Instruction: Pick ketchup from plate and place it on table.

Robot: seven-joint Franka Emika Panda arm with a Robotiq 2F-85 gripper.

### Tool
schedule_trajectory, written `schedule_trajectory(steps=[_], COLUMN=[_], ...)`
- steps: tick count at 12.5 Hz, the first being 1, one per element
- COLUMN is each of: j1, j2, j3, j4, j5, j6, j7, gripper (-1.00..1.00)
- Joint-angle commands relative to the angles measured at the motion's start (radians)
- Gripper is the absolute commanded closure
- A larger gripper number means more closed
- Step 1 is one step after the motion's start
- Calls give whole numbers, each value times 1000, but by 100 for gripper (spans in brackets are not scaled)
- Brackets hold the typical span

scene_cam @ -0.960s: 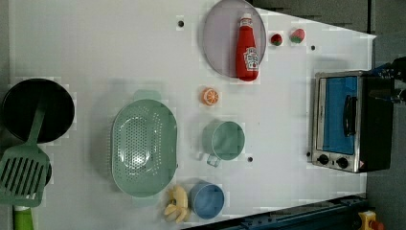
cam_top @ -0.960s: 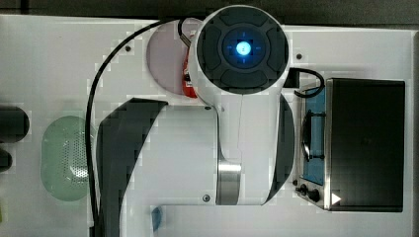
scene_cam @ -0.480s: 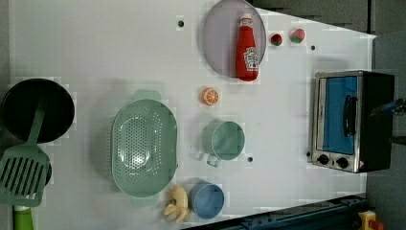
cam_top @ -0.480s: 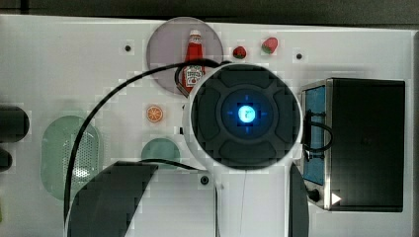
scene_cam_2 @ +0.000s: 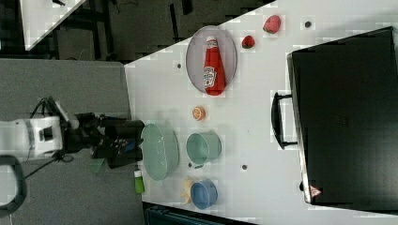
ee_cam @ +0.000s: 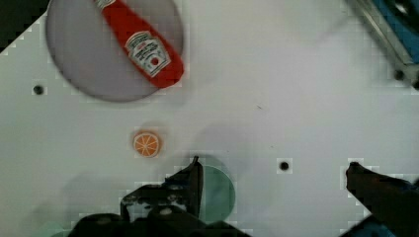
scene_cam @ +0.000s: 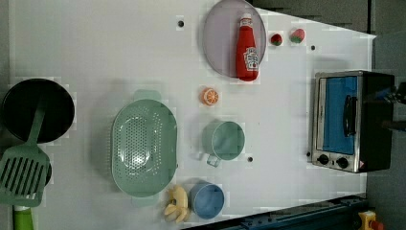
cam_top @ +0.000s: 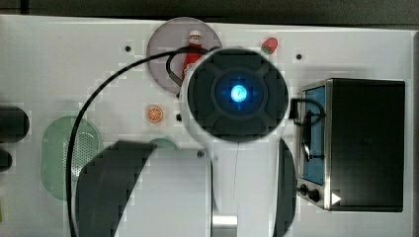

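- I see the gripper (ee_cam: 272, 170) spread wide with nothing between its fingers (ee_cam: 195, 180); it hangs above bare table (scene_cam: 119, 43), well apart from the target.
- The ketchup (scene_cam: 247, 47) lies on its side on the plate (scene_cam: 218, 38), white cap toward the left view's top, label facing up.
- The bottle's base end reaches the plate rim nearest the orange slice (scene_cam: 209, 96).
- In the top view, the arm's round housing (cam_top: 237, 94) covers the lower part of the ketchup (cam_top: 192, 49) and part of the plate (cam_top: 163, 44).
- Two strawberries (scene_cam: 286, 37) sit just beside the plate, toward the left view's right.
- The toaster oven (scene_cam: 352, 120) stands at the left view's right edge.
- The green basket (scene_cam: 142, 148), teal cup (scene_cam: 225, 140) and blue bowl (scene_cam: 207, 200) sit well apart from the plate.
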Motion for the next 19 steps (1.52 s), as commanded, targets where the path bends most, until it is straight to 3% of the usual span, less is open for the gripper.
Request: schedule_trajectory(steps=[1,11,19], j1=[-10,26,33], j2=[80,388,594], j3=[3,43,41], j4=[-2,40,49], j5=[-9,-12,-89], j6=[36,270,549], j7=[-170,-282,-474], gripper=[-100,-100,-100])
